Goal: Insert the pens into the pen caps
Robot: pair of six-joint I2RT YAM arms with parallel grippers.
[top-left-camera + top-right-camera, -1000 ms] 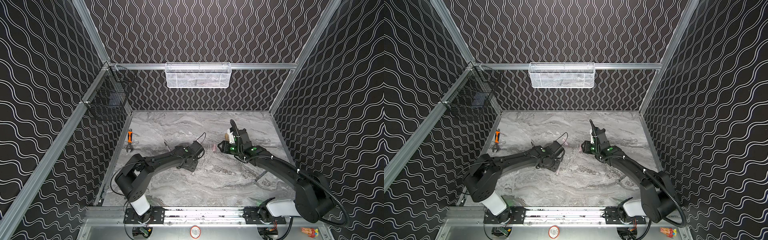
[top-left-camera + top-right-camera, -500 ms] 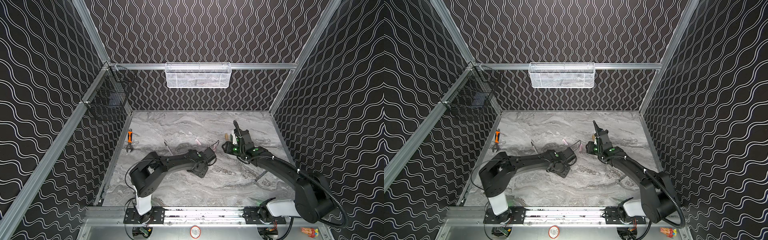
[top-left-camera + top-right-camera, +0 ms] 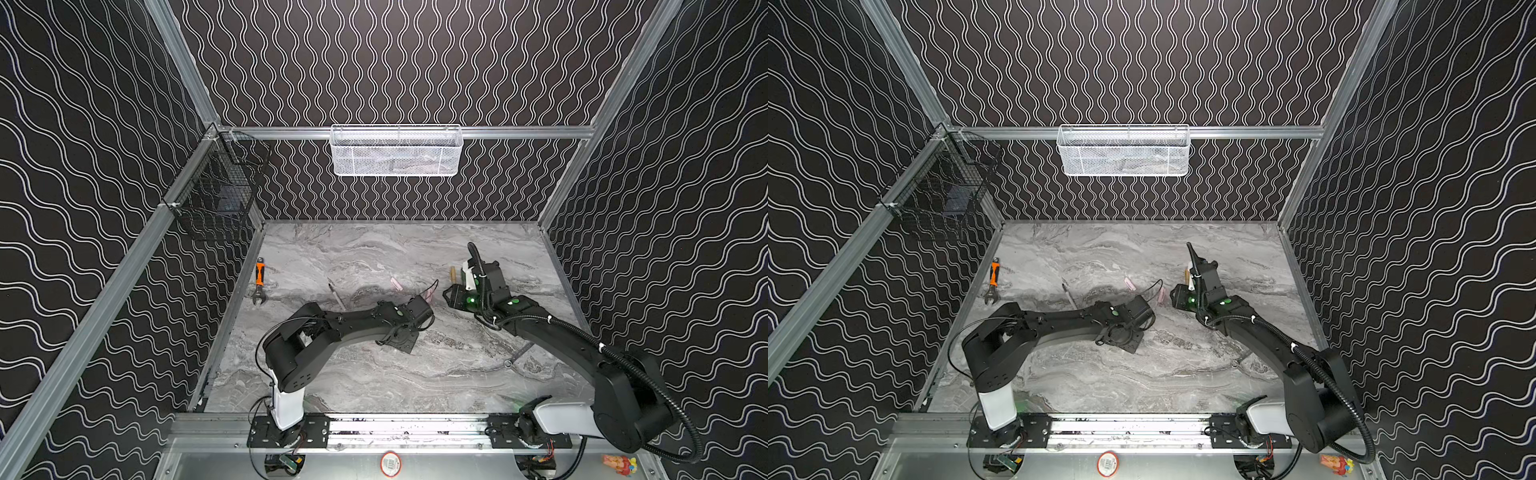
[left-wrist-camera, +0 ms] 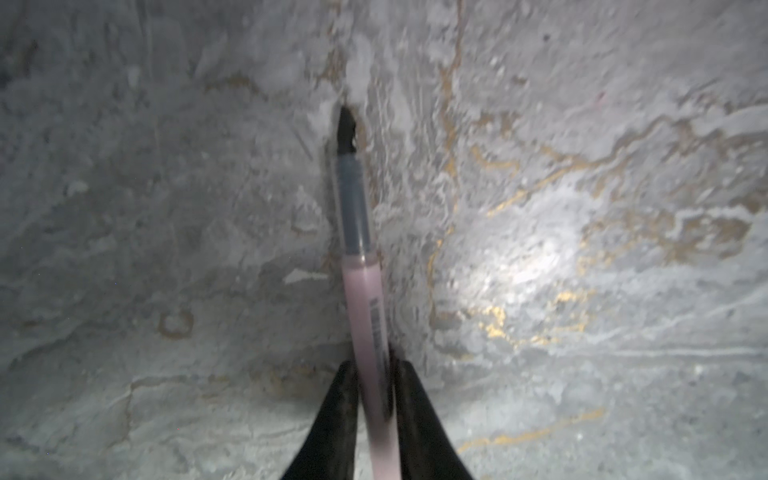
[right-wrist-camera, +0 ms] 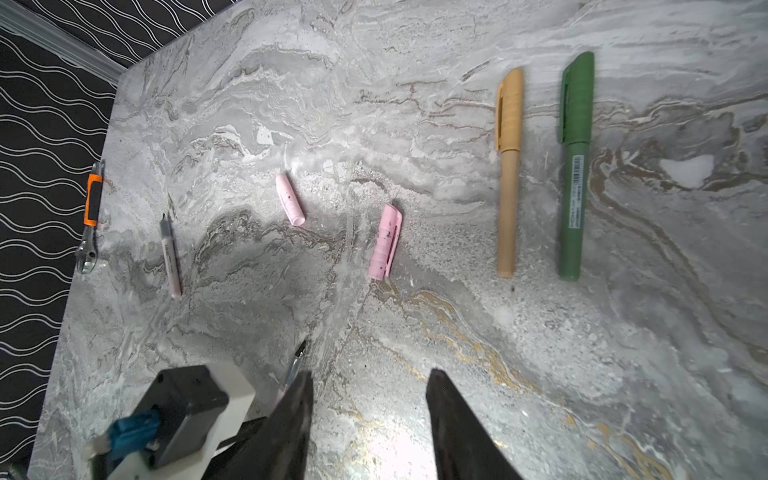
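While the left gripper (image 4: 374,370) clamps a pink pen (image 4: 363,307), we judge pickup underway; the parted, empty right gripper (image 5: 370,374) next needs the pink cap (image 5: 385,243) ahead.

Green pen (image 5: 575,187), right wrist view: white barcode strip on the barrel just below the cap, digits by the bars too small to read. Next to it, pale print runs lengthwise down the barrel. It starts w/ what looks like "MOKA"; the rest can't be made out.

Pink pen (image 4: 365,324), left wrist view: dark barcode strip along the barrel, blurred, no digits legible.

2nd pink pen (image 5: 170,253), right wrist view: faint grey print on the barrel, too small to read.

Round red/white sticker (image 3: 390,464) on the front plate (image 3: 457,465), in both top views: print too small to read.
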